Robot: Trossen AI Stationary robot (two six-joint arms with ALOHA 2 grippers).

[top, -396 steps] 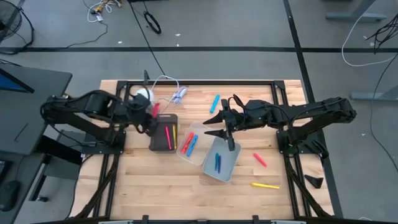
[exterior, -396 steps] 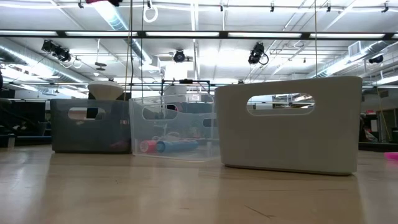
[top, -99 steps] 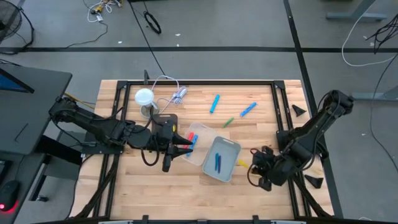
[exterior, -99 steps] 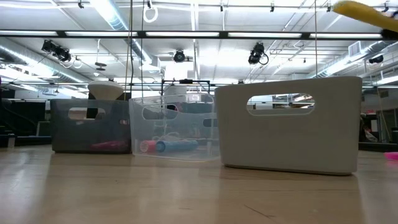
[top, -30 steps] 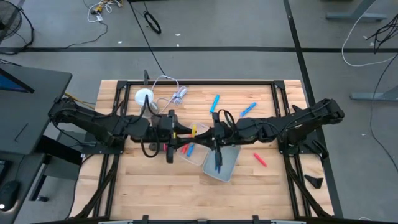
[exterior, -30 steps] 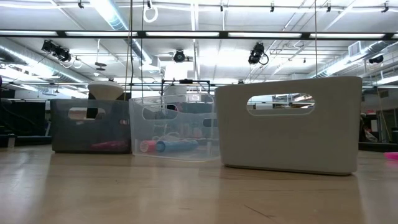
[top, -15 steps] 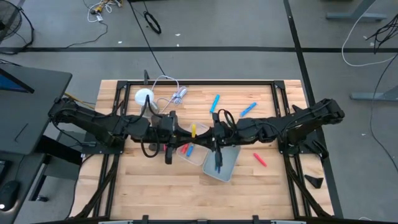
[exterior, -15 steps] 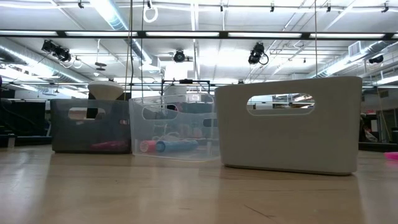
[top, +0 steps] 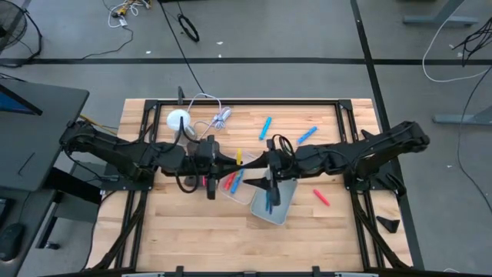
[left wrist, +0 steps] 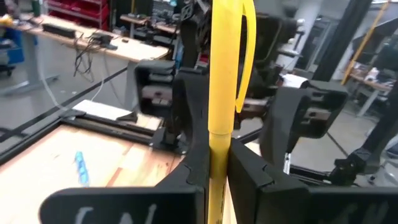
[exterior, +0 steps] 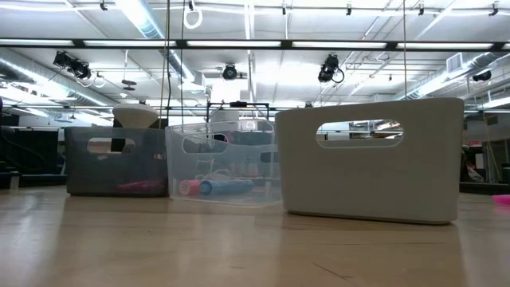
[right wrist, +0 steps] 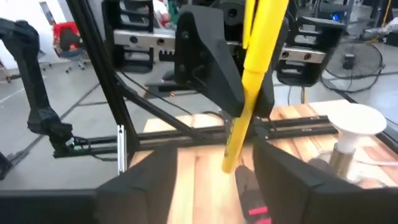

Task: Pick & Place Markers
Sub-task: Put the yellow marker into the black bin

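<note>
The left arm is held high over the left side of the wooden tabletop and reaches toward the middle, where the left gripper meets the other one. Its two dark fingers are squeezed tight on a yellow marker, which stands straight up between them in the left wrist view. Just below it sits a clear bin with red and blue markers inside, then a pale bin with a blue marker in it. The right arm stretches in from the right edge, and the right gripper has its fingers spread wide apart, just beside the yellow marker and not touching it. A second ago the two grippers were in nearly the same spot with the marker between them. More markers lie loose: blue ones near the far edge and a red one toward the right edge. The bins look like smooth plastic
</note>
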